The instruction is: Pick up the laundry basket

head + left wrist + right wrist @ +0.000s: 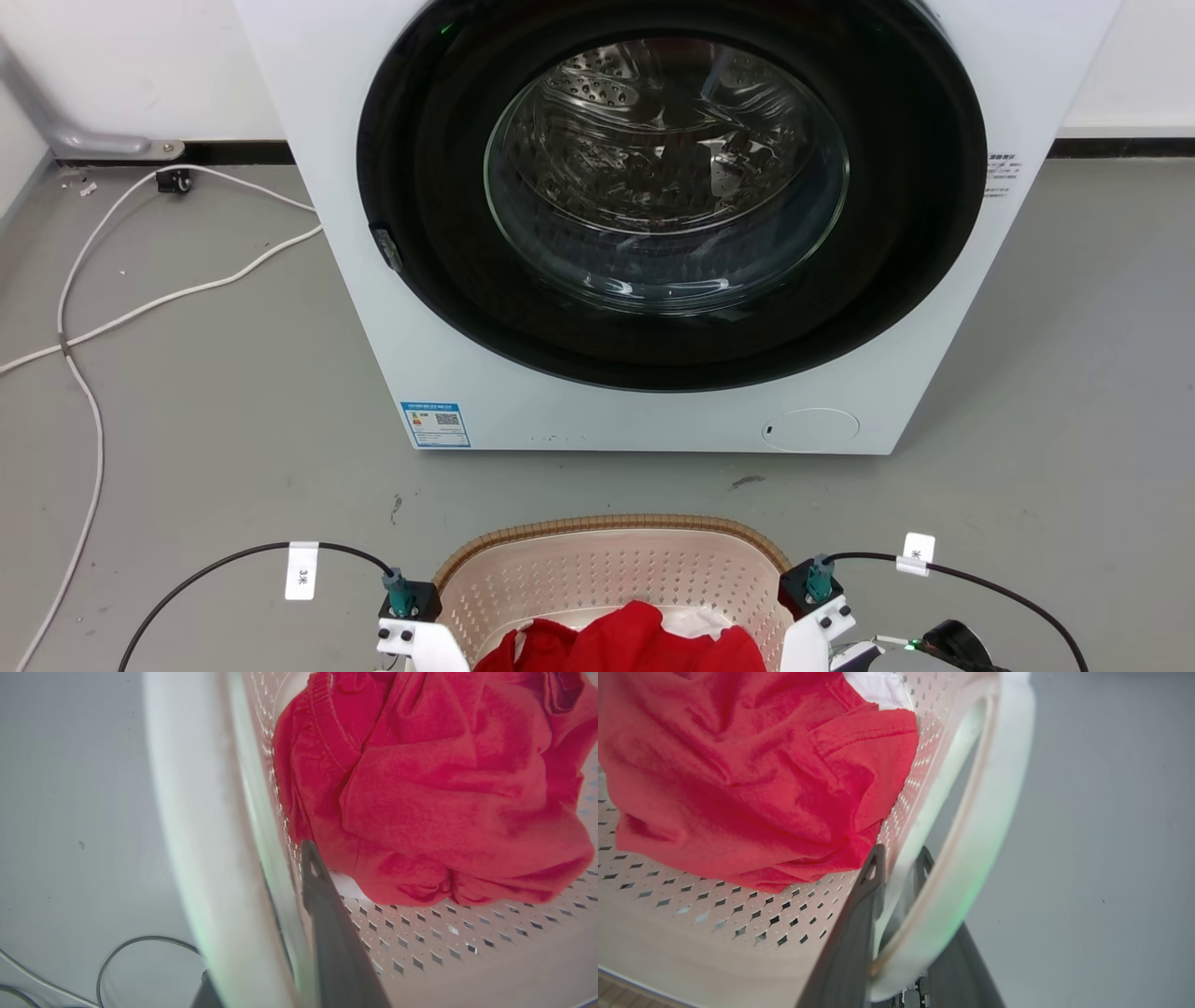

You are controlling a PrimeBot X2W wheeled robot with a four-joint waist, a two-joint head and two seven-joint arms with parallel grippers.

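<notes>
Seeing the laundry basket (611, 560) on the grey floor (205, 420) before the washing machine (523, 411): perforated cream walls, woven-look brown rim, crumpled red cloth (444, 788) inside. My right gripper (900, 858) pinches its smooth white handle (985, 812). The left gripper (257, 914) straddles the other one; I can't tell whether it grips.

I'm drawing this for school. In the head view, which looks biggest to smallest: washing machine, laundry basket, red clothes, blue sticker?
1. washing machine
2. laundry basket
3. red clothes
4. blue sticker
The bottom edge cuts off the basket and clothes, so their full size is unsure.
</notes>
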